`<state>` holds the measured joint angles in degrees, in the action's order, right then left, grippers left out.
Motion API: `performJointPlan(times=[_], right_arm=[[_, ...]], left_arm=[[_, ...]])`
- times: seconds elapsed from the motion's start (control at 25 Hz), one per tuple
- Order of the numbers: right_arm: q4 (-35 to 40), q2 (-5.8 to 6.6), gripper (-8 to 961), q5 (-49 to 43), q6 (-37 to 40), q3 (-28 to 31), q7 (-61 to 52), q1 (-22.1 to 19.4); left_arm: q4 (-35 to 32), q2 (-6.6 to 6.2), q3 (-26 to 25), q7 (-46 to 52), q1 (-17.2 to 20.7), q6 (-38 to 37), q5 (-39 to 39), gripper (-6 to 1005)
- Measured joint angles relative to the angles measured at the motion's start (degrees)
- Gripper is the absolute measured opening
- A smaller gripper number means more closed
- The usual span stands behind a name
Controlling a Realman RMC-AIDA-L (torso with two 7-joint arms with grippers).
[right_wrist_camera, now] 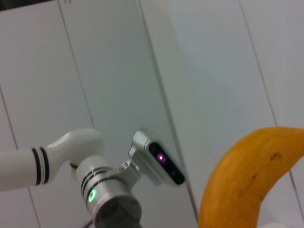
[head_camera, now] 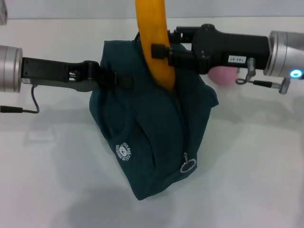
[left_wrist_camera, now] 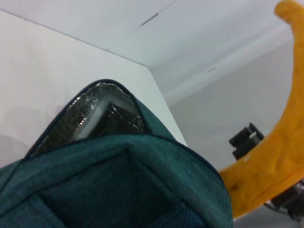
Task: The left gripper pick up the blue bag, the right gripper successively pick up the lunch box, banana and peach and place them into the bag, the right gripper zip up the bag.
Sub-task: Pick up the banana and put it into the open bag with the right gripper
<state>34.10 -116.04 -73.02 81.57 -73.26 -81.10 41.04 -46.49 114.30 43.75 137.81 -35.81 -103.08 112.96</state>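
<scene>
The blue bag (head_camera: pixel 147 128) stands on the white table, held up at its left upper edge by my left gripper (head_camera: pixel 110 78), which is shut on the fabric. My right gripper (head_camera: pixel 161 51) is shut on the banana (head_camera: pixel 154 38) and holds it upright, with its lower end at the bag's open top. In the left wrist view the bag (left_wrist_camera: pixel 118 185) shows its silver lining (left_wrist_camera: pixel 95 118), and the banana (left_wrist_camera: pixel 280 147) curves beside it. The banana (right_wrist_camera: pixel 247 180) also shows in the right wrist view. The peach (head_camera: pixel 223 75) lies on the table behind my right arm. The lunch box is out of view.
The bag's ring zip pull (head_camera: pixel 187 166) hangs at its front, and the round white logo (head_camera: pixel 124 152) is on its side. The left arm's wrist (right_wrist_camera: pixel 109 190) shows in the right wrist view. White table (head_camera: pixel 256 180) surrounds the bag.
</scene>
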Motion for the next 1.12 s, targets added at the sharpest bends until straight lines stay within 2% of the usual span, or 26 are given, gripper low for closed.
performJointPlan(times=[0.4, 0.6, 0.8, 1.04, 1.12], right_arm=[[-2.8, -0.01, 463, 0.0, -0.3, -2.2, 1.3, -0.5], [-2.4, 0.22, 467, -0.1, 1.8, -4.4, 3.1, -0.9], [-2.2, -0.03, 471, 1.9, 2.9, -4.3, 6.1, -2.7], [-2.3, 0.22, 475, 2.6, 2.4, -4.2, 6.1, -2.9], [-2.3, 0.23, 552, 2.6, 2.2, -4.2, 6.1, -3.0]], left_arm=[[0.0, -0.28, 0.0, 0.0, 0.4, 0.4, -0.1, 57], [0.0, -0.29, 0.0, 0.0, 0.5, 0.6, 0.0, 58], [0.0, -0.15, 0.0, 0.0, 0.6, 0.9, 0.1, 58], [0.0, -0.27, 0.0, 0.0, 0.5, 1.0, 0.1, 59], [0.0, -0.27, 0.0, 0.1, 0.4, 1.0, 0.1, 59]])
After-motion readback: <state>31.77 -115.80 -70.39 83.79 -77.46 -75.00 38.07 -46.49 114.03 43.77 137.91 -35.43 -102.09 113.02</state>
